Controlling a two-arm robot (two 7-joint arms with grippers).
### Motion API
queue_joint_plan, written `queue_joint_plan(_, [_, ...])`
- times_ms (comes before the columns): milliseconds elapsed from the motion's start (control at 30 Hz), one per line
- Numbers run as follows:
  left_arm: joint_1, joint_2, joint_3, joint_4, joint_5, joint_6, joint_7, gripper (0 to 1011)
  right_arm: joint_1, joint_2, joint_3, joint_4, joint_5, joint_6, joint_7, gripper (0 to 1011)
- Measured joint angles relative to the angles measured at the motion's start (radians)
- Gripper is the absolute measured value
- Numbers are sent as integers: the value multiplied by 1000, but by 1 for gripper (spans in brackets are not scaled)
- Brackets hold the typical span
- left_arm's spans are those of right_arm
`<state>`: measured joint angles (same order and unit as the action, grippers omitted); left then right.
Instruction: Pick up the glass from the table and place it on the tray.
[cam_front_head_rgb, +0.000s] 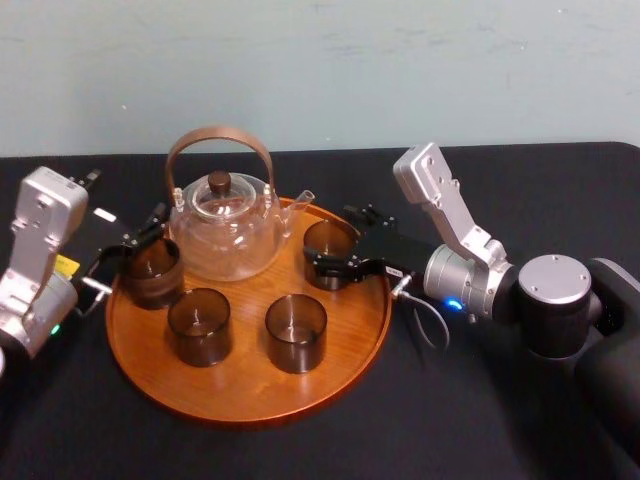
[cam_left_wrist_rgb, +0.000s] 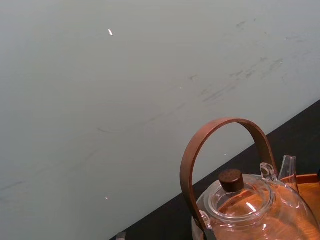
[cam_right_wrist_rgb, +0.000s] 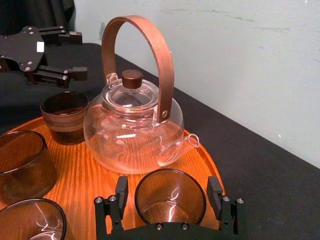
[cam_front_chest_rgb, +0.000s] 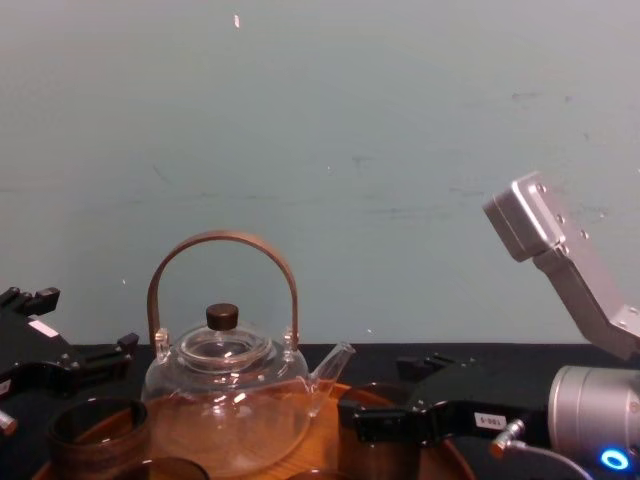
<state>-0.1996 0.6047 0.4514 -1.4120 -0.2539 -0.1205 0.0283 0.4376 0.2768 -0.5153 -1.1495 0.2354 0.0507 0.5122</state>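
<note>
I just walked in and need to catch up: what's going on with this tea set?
The right claw sits around a dark glass at the right rear of the wooden tray. Its fingers are open on either side, not clamped. The left claw is open near another glass at the tray's left edge. A glass teapot and two more glasses stand on the tray.

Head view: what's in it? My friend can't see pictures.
A round wooden tray holds a glass teapot and four dark glasses on a black table. The right gripper is open around the back-right glass; the left gripper is open beside the left glass.
</note>
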Motion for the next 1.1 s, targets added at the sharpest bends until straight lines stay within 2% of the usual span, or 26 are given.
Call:
queue_joint_plan(300, [0,0,0,0,0,0,0,1001,-2,-2,8,2,6,-32,0,1002])
queue_joint_plan(400, [0,0,0,0,0,0,0,1001,-10,3,14,-22,5,-47,-6,1003])
queue_joint_plan(633, [0,0,0,0,0,0,0,1002,-42,38,33,-122,0,-73,-23,1003])
queue_joint_plan(667, [0,0,0,0,0,0,0,1001,-54,49,42,-153,-1,-77,-30,1003])
queue_joint_plan(700, [0,0,0,0,0,0,0,1002,-54,49,42,-153,-1,-77,-30,1002])
queue_joint_plan(867, [0,0,0,0,0,0,0,1001,-128,96,94,-271,10,-85,-69,1003])
queue_joint_plan(967, [0,0,0,0,0,0,0,1001,-160,113,117,-309,16,-85,-85,1002])
queue_joint_plan(1067, [0,0,0,0,0,0,0,1001,-218,144,161,-369,25,-85,-110,1002])
queue_joint_plan(1100, [0,0,0,0,0,0,0,1001,-218,144,161,-369,25,-85,-110,1002])
